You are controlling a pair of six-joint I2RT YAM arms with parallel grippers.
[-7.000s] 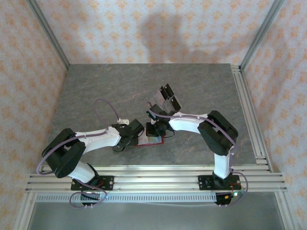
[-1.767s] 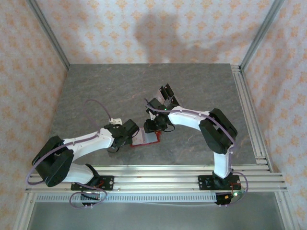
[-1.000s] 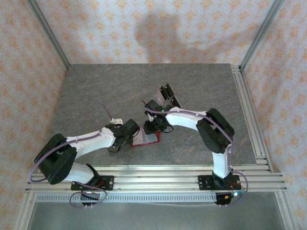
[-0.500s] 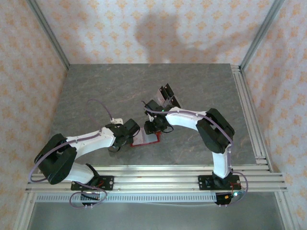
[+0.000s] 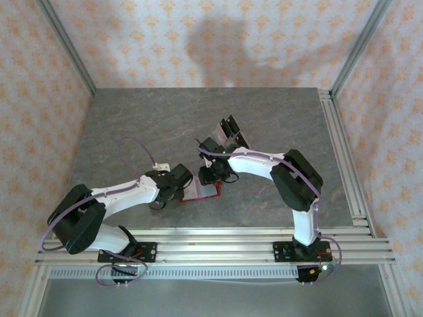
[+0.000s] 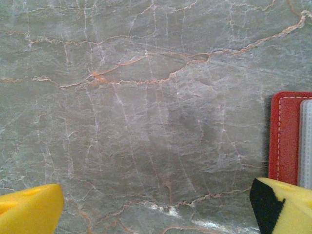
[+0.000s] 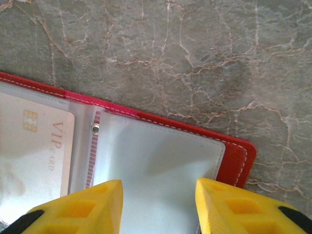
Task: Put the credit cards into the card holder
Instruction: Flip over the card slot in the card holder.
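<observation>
My left gripper (image 6: 156, 209) hangs wide open, parked clear I guess, card holder (image 6: 283, 141) at its 3 o'clock. My right gripper (image 7: 158, 204) hovers half-parted over the opened holder's clear pocket. A credit card (image 7: 39, 146) sits pocketed at 9 o'clock, and I can't tell if I'm pinching anything. Grey veined table (image 5: 132, 125), peach wallpapered walls (image 5: 198, 39).

Left claw (image 6: 156, 201) farther from card holder (image 6: 283, 137)
</observation>
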